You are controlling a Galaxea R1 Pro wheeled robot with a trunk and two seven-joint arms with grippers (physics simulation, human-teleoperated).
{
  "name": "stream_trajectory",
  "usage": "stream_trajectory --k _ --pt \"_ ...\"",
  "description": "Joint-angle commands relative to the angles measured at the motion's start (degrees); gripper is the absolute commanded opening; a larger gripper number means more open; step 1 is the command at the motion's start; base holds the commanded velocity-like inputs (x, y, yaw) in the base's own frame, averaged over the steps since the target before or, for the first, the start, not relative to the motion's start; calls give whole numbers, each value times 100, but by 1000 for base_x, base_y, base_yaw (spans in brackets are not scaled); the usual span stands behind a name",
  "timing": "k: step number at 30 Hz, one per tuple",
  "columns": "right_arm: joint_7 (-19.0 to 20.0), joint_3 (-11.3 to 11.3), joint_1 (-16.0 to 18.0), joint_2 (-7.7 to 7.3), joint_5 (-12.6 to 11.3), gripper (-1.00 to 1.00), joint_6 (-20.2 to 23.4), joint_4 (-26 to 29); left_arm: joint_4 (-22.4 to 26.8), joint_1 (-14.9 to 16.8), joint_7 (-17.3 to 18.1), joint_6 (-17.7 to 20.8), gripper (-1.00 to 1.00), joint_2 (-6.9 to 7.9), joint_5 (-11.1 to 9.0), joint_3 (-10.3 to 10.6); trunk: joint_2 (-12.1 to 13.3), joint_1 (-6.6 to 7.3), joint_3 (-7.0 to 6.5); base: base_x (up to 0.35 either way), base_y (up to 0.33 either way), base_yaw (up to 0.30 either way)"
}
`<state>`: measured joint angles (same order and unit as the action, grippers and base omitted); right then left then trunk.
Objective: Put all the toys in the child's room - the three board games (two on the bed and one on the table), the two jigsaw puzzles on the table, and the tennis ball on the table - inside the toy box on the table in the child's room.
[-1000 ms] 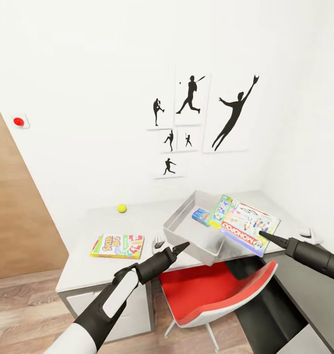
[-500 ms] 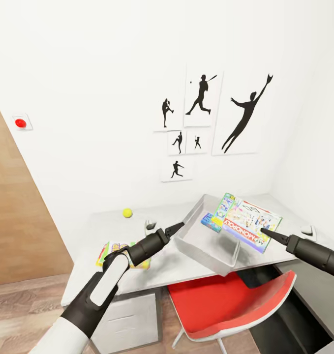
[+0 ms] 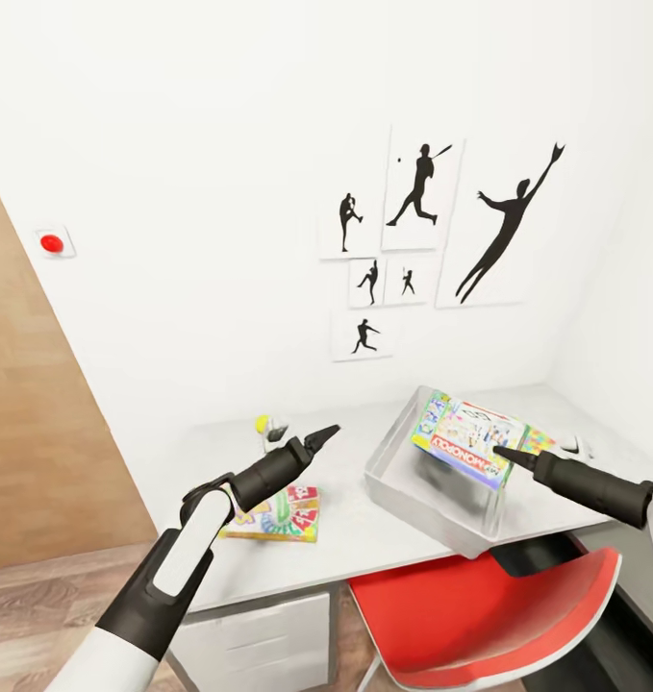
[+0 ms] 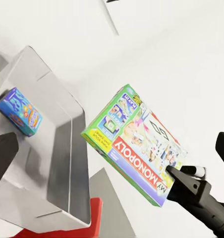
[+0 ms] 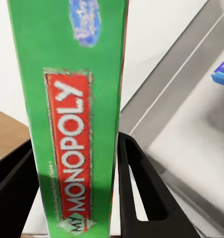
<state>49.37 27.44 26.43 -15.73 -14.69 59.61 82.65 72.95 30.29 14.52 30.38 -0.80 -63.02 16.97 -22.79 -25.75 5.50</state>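
My right gripper (image 3: 504, 452) is shut on the white-green Monopoly board game (image 3: 465, 437) and holds it tilted above the pale grey toy box (image 3: 403, 485) on the table (image 3: 364, 548). In the right wrist view the box's green edge (image 5: 75, 124) sits between the black fingers (image 5: 141, 188). A blue board game (image 4: 19, 111) lies inside the toy box. The yellow-green-red board game (image 3: 278, 514) lies on the table under my left arm. My left gripper (image 3: 321, 437) is open and hovers near the tennis ball (image 3: 263, 423). A multicoloured jigsaw puzzle corner (image 3: 536, 440) peeks out behind the Monopoly box.
A red chair (image 3: 489, 615) is tucked under the table in front of the toy box. Small white objects sit by the ball (image 3: 276, 434) and at the table's right end (image 3: 576, 447). Silhouette prints (image 3: 422, 240) hang on the wall, and a red button (image 3: 52, 243) at left.
The camera has turned, shifting the whole scene right. My left gripper has moved from the toy box's near rim toward the tennis ball. The right gripper still holds the Monopoly box over the toy box.
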Motion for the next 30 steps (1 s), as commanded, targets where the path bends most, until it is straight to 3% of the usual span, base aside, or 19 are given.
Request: stream_trajectory --k 1,4,5,8,14,17,18,21,24,25,30 --pt "44 -11 50 -46 -13 -100 39 -114 11 13 -93 36 100 -8 -39 -8 -13 -4 13 20 39 0" --pt "11 -54 196 -188 -15 -100 39 -511 31 56 -337 49 100 -45 -48 2 -13 -4 13 13 26 0" --pt "-6 -92 452 -323 -11 -100 39 -999 37 119 -485 112 100 -112 -42 18 -13 -4 13 5 10 0" --pt "-13 -235 758 -496 -11 -100 39 -1534 40 156 -570 210 100 -152 -28 18 -13 -4 13 3 7 0" --pt "-4 -833 1205 -930 -33 -100 39 -2219 -26 186 -678 297 100 -183 12 14 -13 -4 13 1 3 0" --pt "1 -1133 1326 -1223 -95 -100 39 -2394 -68 194 -752 313 100 -195 19 11 -13 -4 13 0 0 0" --pt "16 -1540 1397 -1559 -366 -100 39 -2615 -98 200 -859 320 100 -202 17 10 -13 -4 13 0 0 0" --pt "26 -2095 1480 -1877 -1050 -100 39 -2861 -125 203 -938 324 100 -207 10 9 -13 -4 13 0 0 0" --pt "29 -2861 1616 -2173 -2054 -100 39 -3064 -141 204 -978 326 100 -208 2 9 -13 -4 13 0 0 0" --pt "29 -2861 1616 -2173 -2054 -100 39 -3064 -141 204 -978 326 100 -208 2 9 -13 -4 13 0 0 0" --pt "26 -4511 1960 -2653 -3885 -100 39 -3237 -155 207 -1013 328 100 -209 1 9 -13 -4 13 0 0 0"
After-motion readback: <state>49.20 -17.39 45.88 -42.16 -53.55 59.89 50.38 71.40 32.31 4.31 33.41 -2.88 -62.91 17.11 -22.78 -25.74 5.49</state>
